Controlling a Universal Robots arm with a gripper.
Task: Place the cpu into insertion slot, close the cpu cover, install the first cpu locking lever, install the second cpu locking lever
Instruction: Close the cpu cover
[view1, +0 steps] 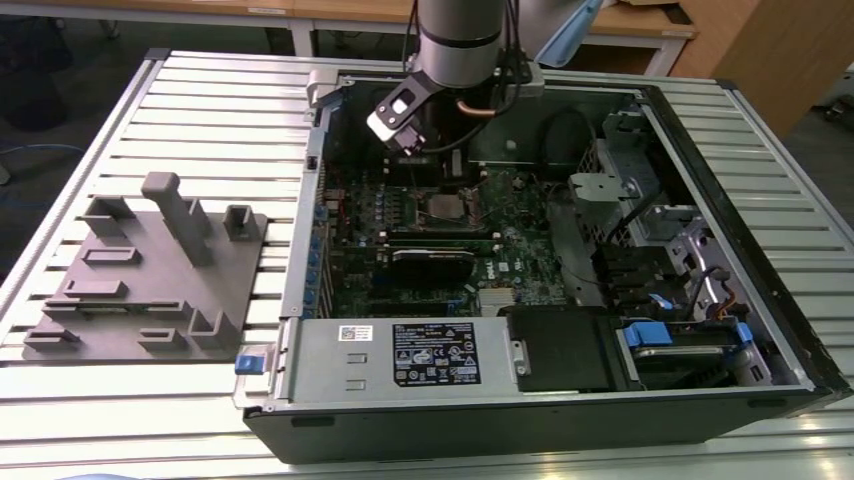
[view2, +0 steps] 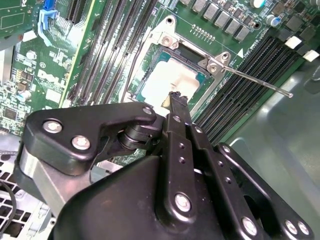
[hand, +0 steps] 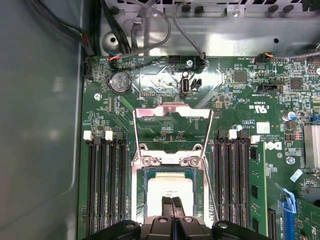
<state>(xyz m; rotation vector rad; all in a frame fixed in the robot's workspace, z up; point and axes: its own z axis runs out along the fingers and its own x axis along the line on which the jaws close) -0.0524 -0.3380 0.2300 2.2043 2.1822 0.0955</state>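
Over the insertion slot (hand: 141, 192), the end effector (hand: 172, 202) hangs with its two black fingers clenched together and nothing visible between them. In the second wrist view its tip (view2: 177, 97) lies across the near edge of the cpu (view2: 172, 80); whether it touches the chip cannot be told. The cpu (hand: 170, 187) lies flat inside the insertion slot, silver-grey face up.

The cpu cover (hand: 172, 111) is swung open and stands clear of the slot at its hinge side. Two thin wire levers (hand: 136, 135) (hand: 206, 137) rise from the slot's corners, unlatched, and one lever (view2: 255, 80) juts out past the slot over the neighbouring memory slots (hand: 232, 180). More such black slots (hand: 107, 185) flank the insertion slot on the other side.

In the exterior view the slot (view1: 447, 207) sits mid-board within the open computer case (view1: 534, 410), which lies on a slatted surface (view1: 200, 110). A grey fixture (view1: 147, 270) stands well apart from the slot, outside the case.
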